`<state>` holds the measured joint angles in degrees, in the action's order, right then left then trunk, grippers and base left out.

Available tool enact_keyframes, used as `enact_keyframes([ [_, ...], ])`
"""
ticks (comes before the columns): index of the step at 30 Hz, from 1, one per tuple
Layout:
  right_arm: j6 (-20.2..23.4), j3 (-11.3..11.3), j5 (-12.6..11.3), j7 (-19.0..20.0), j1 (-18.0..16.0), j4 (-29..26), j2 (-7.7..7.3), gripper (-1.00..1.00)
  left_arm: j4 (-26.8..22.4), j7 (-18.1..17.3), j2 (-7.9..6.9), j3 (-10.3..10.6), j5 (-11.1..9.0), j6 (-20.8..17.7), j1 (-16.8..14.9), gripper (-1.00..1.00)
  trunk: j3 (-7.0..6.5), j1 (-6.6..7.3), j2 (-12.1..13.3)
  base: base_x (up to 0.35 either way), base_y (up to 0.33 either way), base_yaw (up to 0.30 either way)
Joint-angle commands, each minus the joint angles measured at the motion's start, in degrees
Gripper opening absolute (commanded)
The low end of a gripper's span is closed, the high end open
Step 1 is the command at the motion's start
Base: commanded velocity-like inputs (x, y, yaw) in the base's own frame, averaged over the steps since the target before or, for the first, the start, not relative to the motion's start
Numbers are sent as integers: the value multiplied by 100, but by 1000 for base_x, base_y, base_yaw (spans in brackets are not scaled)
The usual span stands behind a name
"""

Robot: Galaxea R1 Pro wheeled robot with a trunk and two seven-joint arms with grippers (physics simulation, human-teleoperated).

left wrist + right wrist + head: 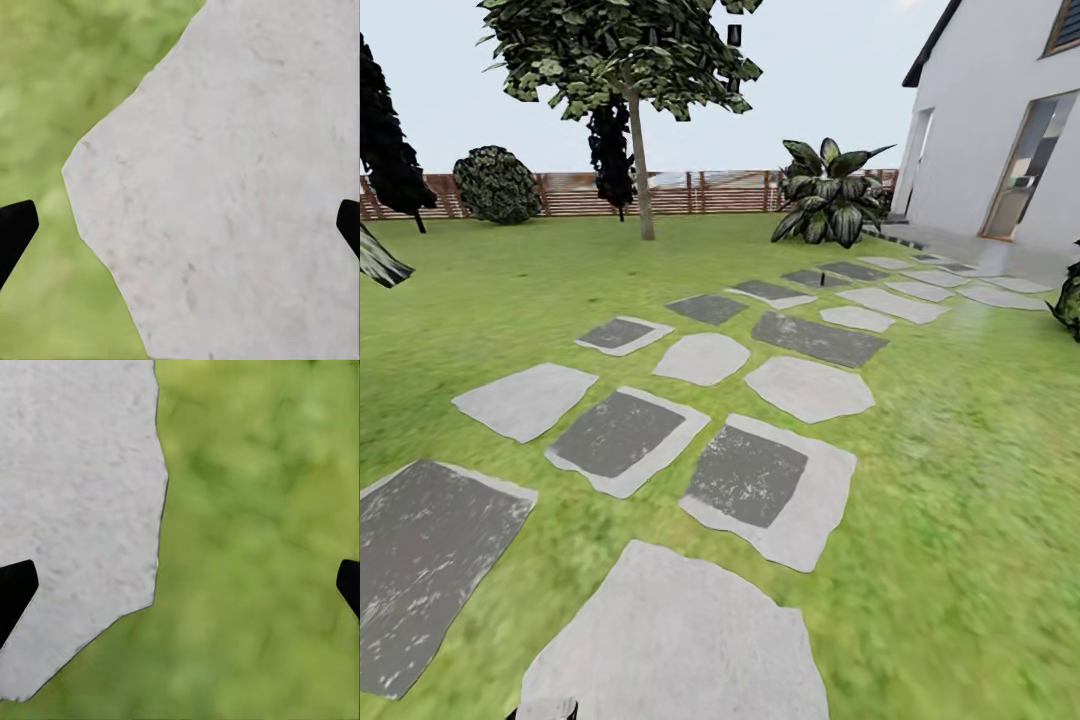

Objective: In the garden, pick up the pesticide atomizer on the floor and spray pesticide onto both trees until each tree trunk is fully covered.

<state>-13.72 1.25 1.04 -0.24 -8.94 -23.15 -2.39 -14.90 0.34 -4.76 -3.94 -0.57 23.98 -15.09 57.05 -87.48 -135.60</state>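
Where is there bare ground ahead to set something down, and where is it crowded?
Free: the lawn right of the stepping slabs, and the grass between the slabs and the fence. The pale slab nearest is bare. Crowded: by the leafy plant, near the small dark object on a slab.

- The lawn [970, 480] is mottled green.
- The stepping slabs [800, 388] alternate pale whitish-grey with dark grey, white-flecked centres.
- The fence [690, 192] is brown with horizontal slats.
- The tree [622, 45] has blocky dark-green leaves and a grey-beige trunk [641, 170].
- The house wall [980, 120] is white.
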Motion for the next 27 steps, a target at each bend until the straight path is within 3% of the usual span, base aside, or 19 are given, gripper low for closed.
enact_keyframes([
  [1, -17, 14, 10, -3, -3, 4, -3, 100, 5, 1, 1, -10, -7, 19, -3, 100, 12, -2, -2, 339, 0, 0],
  [13, -17, 13, 10, -3, -3, 4, 1, 100, 13, 1, 2, -10, -8, 19, -3, 100, 96, -2, -2, 339, 0, 0],
  [27, -17, 29, 12, 30, -3, -48, -9, 100, 8, 1, 1, -10, -9, 19, -3, 100, 103, -2, -2, 339, 0, 0],
])
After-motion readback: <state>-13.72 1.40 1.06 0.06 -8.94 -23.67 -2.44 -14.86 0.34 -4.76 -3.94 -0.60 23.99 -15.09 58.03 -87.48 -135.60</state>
